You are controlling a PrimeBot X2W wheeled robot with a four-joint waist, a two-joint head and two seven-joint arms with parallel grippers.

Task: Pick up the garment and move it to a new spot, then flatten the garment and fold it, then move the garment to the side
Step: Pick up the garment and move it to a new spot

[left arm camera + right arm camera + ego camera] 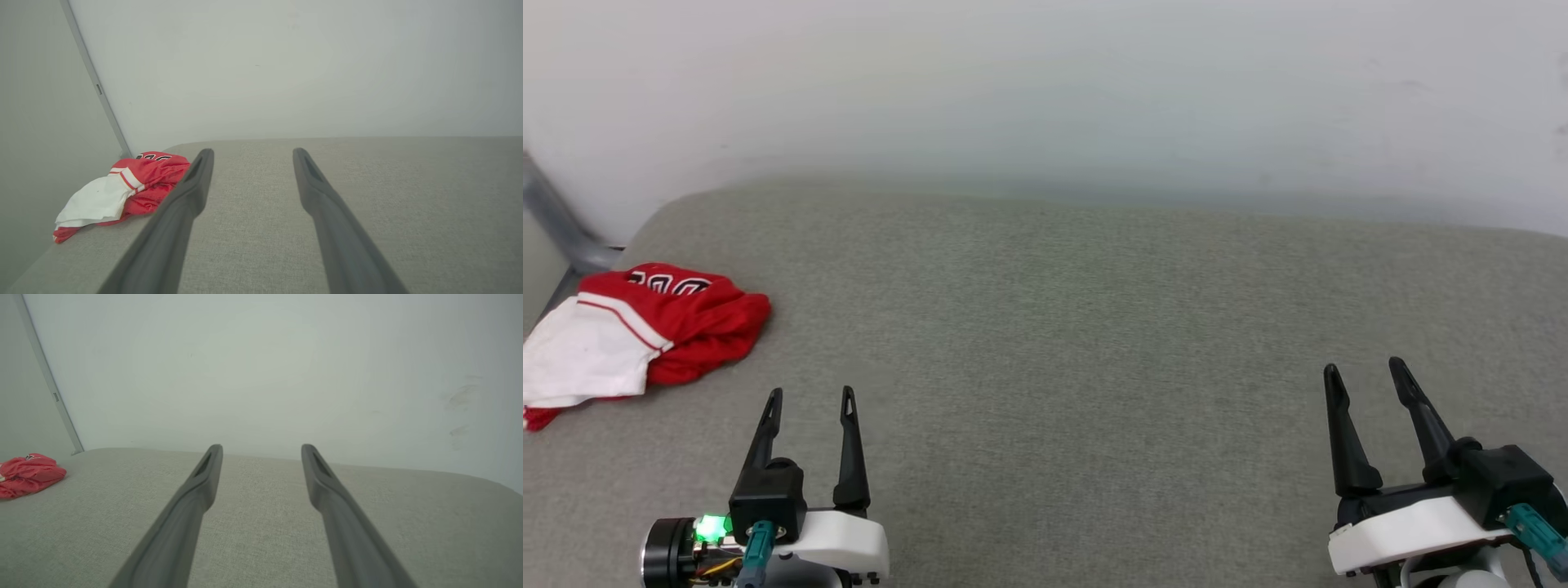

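Garment (703,318) crumpled far left, near left claw (812,392), untouched; well apart from right claw (1364,365). Both spread wide, empty.

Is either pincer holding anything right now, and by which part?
Nothing is held. The left pincer and the right pincer both stand open and empty; the crumpled red jersey shirt with white sleeves lies untouched on the grey fabric surface.
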